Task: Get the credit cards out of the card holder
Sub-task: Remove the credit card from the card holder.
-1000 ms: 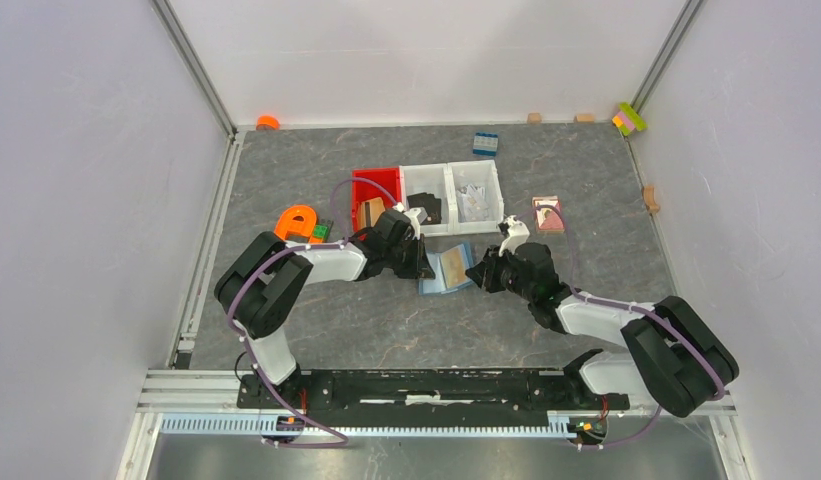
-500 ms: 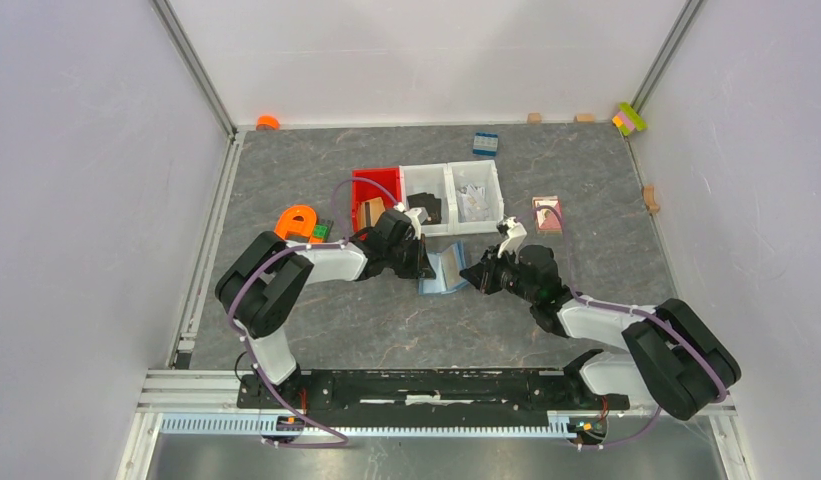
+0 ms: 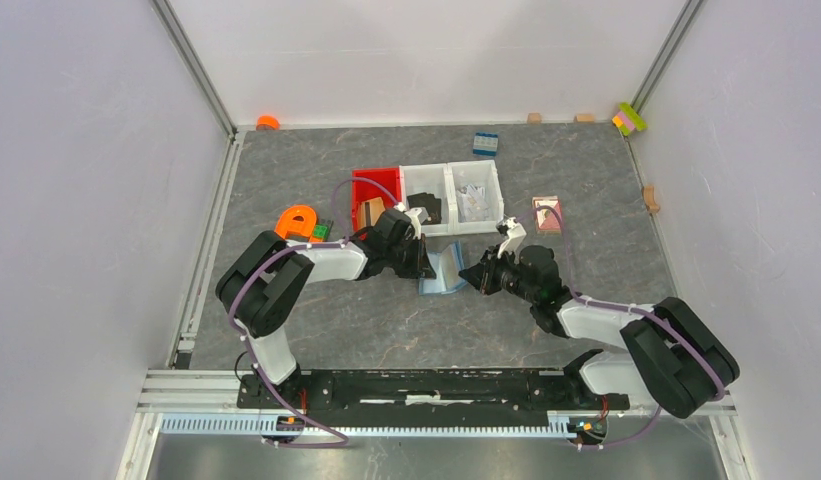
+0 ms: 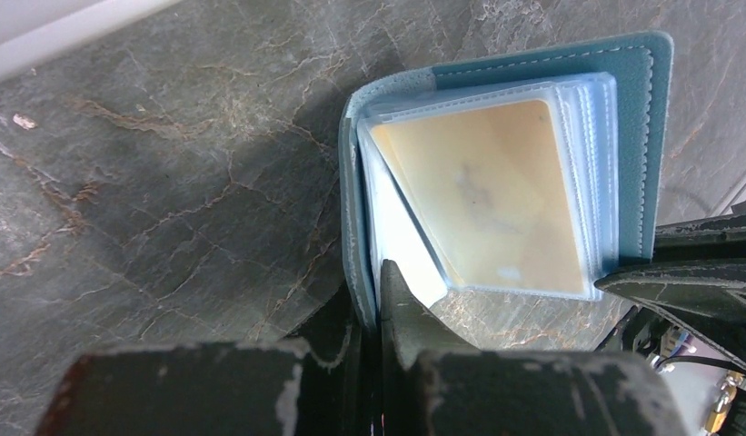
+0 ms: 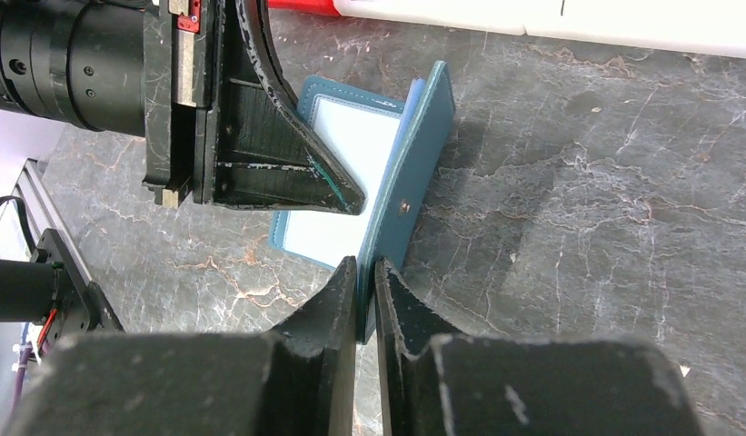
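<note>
The steel-blue card holder (image 3: 444, 270) sits half open on the tabletop (image 3: 386, 330), just on the arms' side of the middle white bin (image 3: 424, 170).
A tan-gold credit card (image 4: 482, 195) shows through the clear sleeves inside it, fully tucked in. One cover, the one with the snap stud, is tilted up off the stone surface, and the right fingers (image 5: 337, 291) are pressed together on its lower edge. The left fingers (image 4: 401, 304) are clamped on the edge of the opposite cover, on the side of the holder nearer the red bin (image 3: 374, 180) that adjoins the white bin.
</note>
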Controlling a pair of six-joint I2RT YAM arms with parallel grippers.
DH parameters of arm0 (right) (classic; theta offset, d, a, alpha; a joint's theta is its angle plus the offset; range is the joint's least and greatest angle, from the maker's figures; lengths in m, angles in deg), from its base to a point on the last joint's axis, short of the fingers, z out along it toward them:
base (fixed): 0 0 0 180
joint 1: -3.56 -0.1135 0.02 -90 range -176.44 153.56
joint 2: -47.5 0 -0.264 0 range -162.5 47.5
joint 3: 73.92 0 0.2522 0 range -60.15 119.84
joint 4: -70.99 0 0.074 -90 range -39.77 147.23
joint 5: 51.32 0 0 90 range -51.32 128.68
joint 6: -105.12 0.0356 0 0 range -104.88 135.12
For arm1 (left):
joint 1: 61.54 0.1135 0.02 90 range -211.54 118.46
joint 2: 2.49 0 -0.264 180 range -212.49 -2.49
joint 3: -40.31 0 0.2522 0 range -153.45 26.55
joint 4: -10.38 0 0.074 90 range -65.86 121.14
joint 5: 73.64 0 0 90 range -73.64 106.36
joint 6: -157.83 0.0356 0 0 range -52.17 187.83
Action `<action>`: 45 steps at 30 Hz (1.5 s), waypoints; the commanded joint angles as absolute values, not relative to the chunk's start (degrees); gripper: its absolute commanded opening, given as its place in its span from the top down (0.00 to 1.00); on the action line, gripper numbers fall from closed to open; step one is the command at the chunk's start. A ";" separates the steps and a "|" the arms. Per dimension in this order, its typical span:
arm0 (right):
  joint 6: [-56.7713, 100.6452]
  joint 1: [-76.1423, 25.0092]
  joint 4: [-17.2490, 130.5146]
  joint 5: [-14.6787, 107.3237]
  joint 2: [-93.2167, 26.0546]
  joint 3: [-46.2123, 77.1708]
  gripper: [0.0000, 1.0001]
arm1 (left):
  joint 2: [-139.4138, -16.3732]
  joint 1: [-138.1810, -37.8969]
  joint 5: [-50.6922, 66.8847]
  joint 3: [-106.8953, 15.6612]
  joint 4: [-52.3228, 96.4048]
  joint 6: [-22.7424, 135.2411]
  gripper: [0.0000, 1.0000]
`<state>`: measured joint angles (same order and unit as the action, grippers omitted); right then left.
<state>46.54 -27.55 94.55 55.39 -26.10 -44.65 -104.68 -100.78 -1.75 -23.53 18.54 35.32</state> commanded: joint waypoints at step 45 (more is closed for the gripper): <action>45.68 -30.08 96.25 63.00 -34.74 -39.17 0.80 | -105.59 -101.45 -1.62 -25.13 19.75 38.31 0.98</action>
